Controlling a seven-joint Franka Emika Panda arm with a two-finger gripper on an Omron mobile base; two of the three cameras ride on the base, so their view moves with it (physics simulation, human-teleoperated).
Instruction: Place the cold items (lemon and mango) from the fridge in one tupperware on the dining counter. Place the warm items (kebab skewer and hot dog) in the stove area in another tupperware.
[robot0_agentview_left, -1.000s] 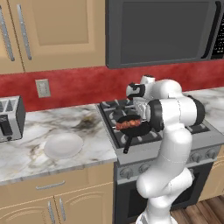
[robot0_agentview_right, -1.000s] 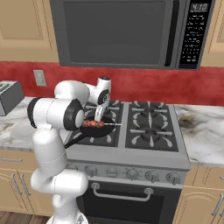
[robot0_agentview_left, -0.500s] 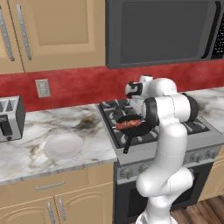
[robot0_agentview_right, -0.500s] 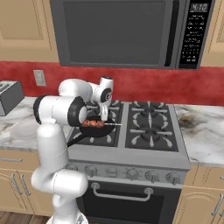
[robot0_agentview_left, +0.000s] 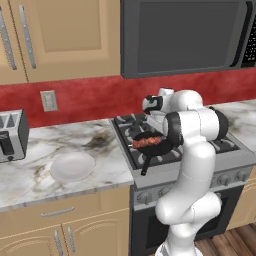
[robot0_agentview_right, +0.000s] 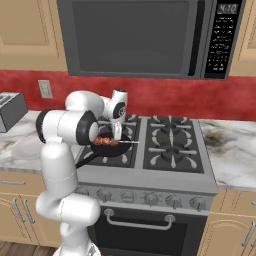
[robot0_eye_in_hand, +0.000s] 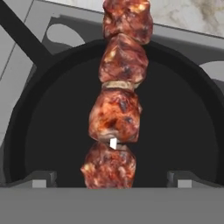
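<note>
Over on the left a toaster (robot0_agentview_left: 11, 136) is sitting on the marbled worktop (robot0_agentview_left: 30, 172), and beside it a white plate (robot0_agentview_left: 72, 166) is lying flat. Next along, on the front left burner of the stove (robot0_agentview_right: 170, 150), a black frying pan (robot0_eye_in_hand: 52, 127) is resting with its handle sticking out toward the front edge. The kebab skewer (robot0_eye_in_hand: 117, 98) is lying across the inside of that pan: four browned, reddish chunks of meat with paler charred flecks are crowding one another in a row, with a pale ring showing between two of them and a bit of white stick peeking out lower down. The hand (robot0_eye_in_hand: 111, 177) is hanging right over the skewer, its two dark fingertips (robot0_eye_in_hand: 43, 178) standing wide apart on either side of the nearest chunk, gripping nothing.
</note>
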